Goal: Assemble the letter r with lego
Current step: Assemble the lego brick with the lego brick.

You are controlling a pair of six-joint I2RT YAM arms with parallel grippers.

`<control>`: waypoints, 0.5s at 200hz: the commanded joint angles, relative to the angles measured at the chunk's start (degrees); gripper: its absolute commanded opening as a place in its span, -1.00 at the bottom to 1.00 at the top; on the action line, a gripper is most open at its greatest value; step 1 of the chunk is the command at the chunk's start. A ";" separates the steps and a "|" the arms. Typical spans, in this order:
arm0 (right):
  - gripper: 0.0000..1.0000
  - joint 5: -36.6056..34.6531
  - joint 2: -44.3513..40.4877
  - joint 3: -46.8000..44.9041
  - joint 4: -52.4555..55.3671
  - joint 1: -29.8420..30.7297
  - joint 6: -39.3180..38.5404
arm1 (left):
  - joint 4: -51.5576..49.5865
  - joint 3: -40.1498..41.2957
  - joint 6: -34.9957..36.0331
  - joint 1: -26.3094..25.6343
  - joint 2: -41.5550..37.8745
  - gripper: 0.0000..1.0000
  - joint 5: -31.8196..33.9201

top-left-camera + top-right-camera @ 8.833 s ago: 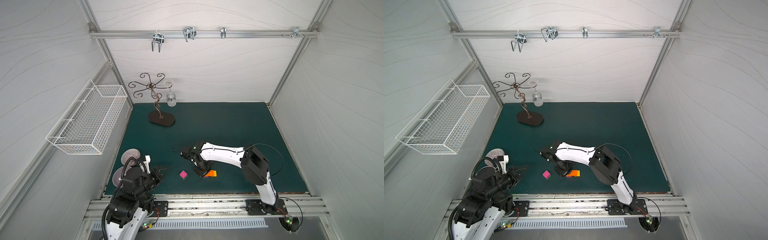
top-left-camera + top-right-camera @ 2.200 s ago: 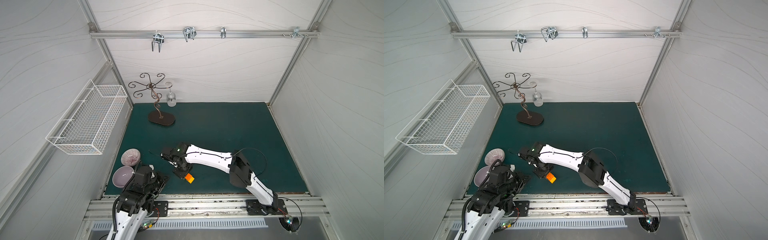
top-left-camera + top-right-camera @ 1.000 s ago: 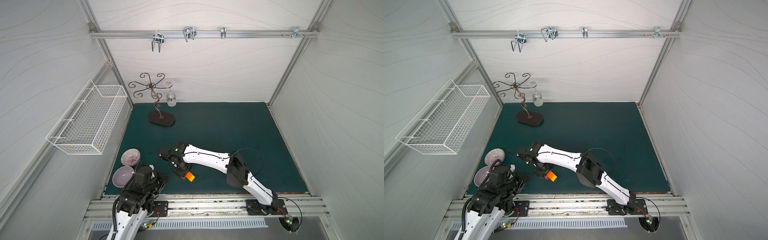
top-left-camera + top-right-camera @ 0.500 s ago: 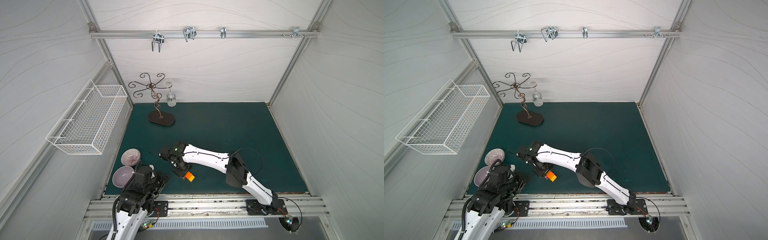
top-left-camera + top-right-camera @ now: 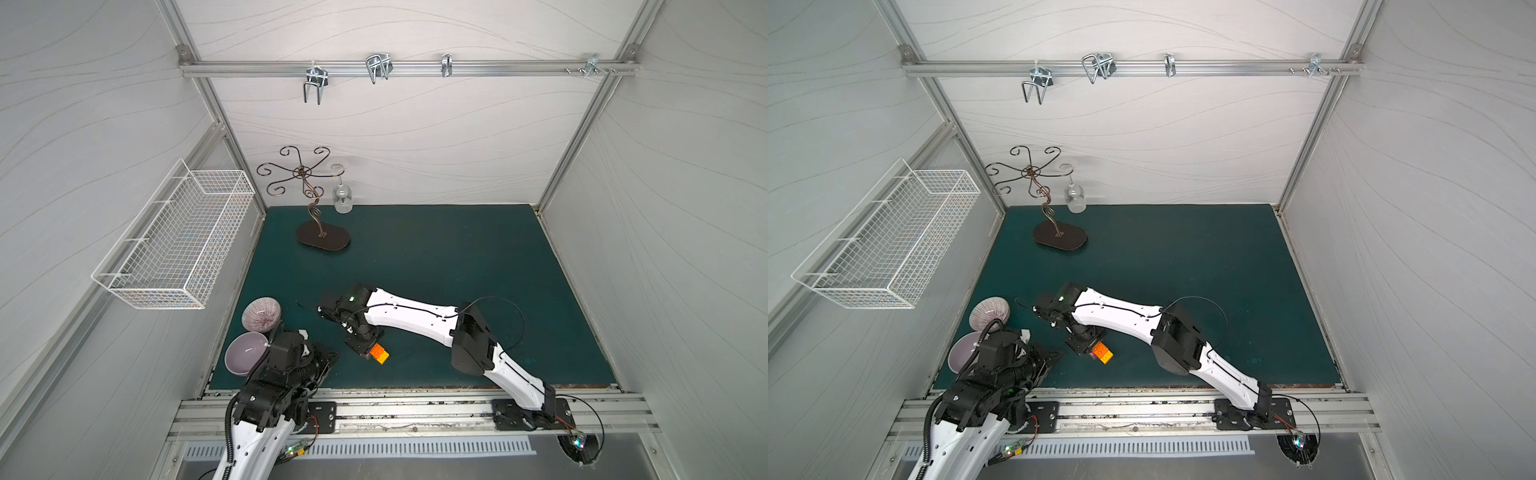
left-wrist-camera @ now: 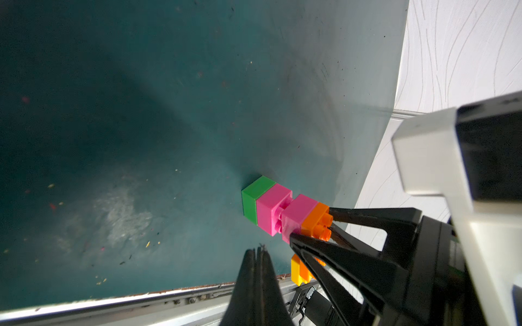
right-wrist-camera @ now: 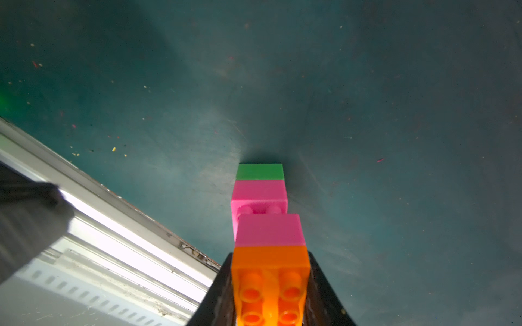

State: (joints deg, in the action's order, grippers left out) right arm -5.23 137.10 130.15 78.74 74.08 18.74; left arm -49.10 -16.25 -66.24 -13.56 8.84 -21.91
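My right gripper (image 5: 365, 350) (image 7: 269, 282) is shut on the orange brick (image 7: 269, 262) (image 5: 377, 351), one finger on each long side. A yellow brick (image 6: 296, 271) (image 5: 384, 358) is joined to the orange one's far end. Under the orange brick sits a magenta brick (image 7: 269, 230). It rests offset on a second magenta brick (image 7: 258, 194), whose studs show in the gap. Below that is the green brick (image 7: 260, 171) (image 6: 255, 194), which rests on the mat. My left gripper (image 6: 258, 251) (image 5: 328, 362) is shut and empty, close beside the stack near the mat's front edge.
Two bowls (image 5: 261, 312) (image 5: 245, 353) sit at the mat's left edge behind my left arm. A curly metal stand (image 5: 323, 241) with a hanging glass (image 5: 342, 198) is at the back left. A wire basket (image 5: 174, 249) hangs on the left wall. The metal rail (image 5: 395, 409) runs along the front.
Over the last second nothing visibly moves. Before that, my right gripper carried the orange brick leftward along the front of the mat, and my left arm shifted its pose.
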 commanded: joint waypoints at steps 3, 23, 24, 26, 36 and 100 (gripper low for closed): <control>-1.00 0.77 2.09 0.81 2.73 0.84 1.60 | 1.55 -0.37 -0.03 -0.15 0.24 -1.00 -0.85; -1.00 0.76 2.34 0.82 3.00 0.89 1.91 | 1.46 -0.39 0.02 -0.15 0.21 -1.00 -0.85; -1.00 0.80 2.36 0.86 3.00 0.89 1.91 | 1.46 -0.38 0.04 -0.15 0.21 -1.00 -0.85; -1.00 0.79 2.42 0.87 3.00 0.89 1.91 | 1.46 -0.36 -0.01 -0.15 0.21 -1.00 -0.85; -1.00 0.84 2.40 0.80 3.13 0.93 2.07 | 1.46 -0.36 0.02 -0.15 0.14 -1.00 -0.94; -1.00 0.58 3.75 3.28 3.59 0.80 2.18 | 1.30 -0.45 -0.08 -0.15 -0.10 -1.00 -1.03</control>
State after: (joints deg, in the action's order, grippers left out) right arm -5.13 138.02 131.72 80.14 74.52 20.01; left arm -49.10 -16.25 -66.26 -13.56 8.86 -22.00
